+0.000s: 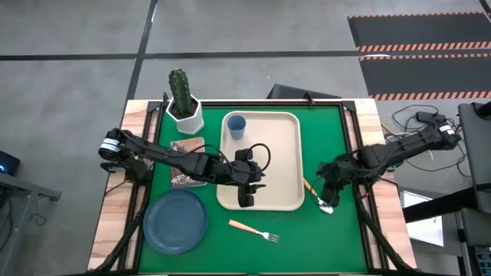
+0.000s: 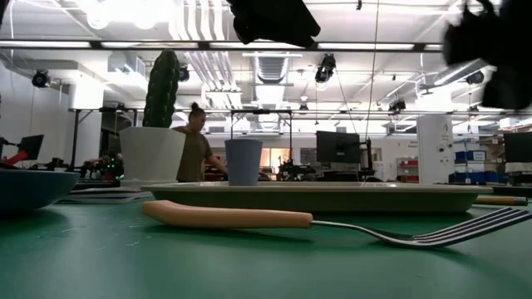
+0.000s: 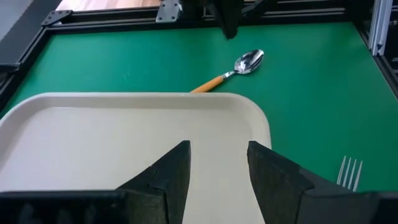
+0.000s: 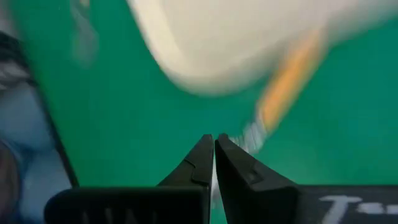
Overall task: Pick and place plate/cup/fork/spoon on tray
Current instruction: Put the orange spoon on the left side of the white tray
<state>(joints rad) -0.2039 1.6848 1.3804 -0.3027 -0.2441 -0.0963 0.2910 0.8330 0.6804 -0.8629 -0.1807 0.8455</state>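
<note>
- Green mat covers the table; open workshop hall with ceiling lights and monitors behind, a person standing far off.
- Near edge: fork lies flat on the mat, tines pointing right, just in front of the tray's near rim. Plate sits on the mat at near left. Neither is on the tray yet.
- Middle: beige tray in the centre. Left gripper hovers over its near-left part, fingers spread, nothing between them.
- Right of the tray: spoon on the mat, handle end close to the tray's rim, bowl pointing away. Right gripper sits right above it; the right wrist view shows its fingers pressed together, tips over the neck, gripping nothing as far as I can tell.
- Far: cup stands upright in the tray's far-left corner, already placed. White cactus pot beyond the tray's left rim.
- Judgement: step in hand is the spoon pick. Fingers must part before lowering; straddle the slim neck or handle crosswise, close firmly, lift level, since thin metal on the mat slips easily.
- Keep the left arm clear of the drop zone on the tray.
</note>
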